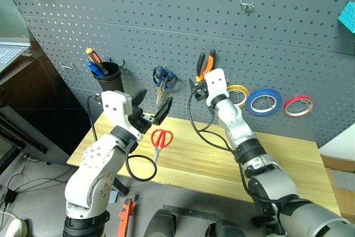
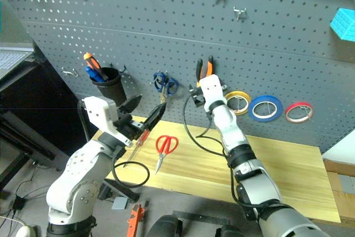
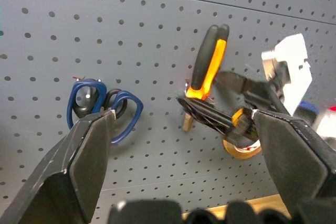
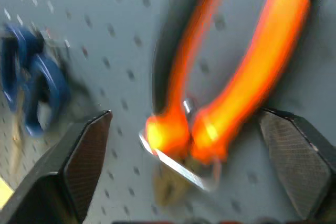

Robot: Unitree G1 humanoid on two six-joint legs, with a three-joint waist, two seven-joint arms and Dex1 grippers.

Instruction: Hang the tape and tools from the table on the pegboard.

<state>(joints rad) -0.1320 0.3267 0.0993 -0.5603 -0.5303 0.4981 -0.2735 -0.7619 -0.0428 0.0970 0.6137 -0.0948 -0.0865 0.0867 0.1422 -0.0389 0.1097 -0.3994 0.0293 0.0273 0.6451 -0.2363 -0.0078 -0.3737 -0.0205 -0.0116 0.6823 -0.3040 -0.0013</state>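
Two grippers raised before the pegboard (image 1: 166,37). Left gripper (image 1: 151,106) spread wide and empty, over the table's (image 1: 222,165) left end, with bare wood around the red scissors (image 1: 161,139) and slim red tool (image 2: 140,139). Right gripper (image 4: 184,129) wide open either side of the pliers (image 1: 206,65), hung on a hook. Further right, blue tape (image 1: 264,102) on the board, bare planks below. No readable writing.

Head cams high, wrist cams near pegboard (image 1: 277,43), shared pliers (image 3: 209,64).
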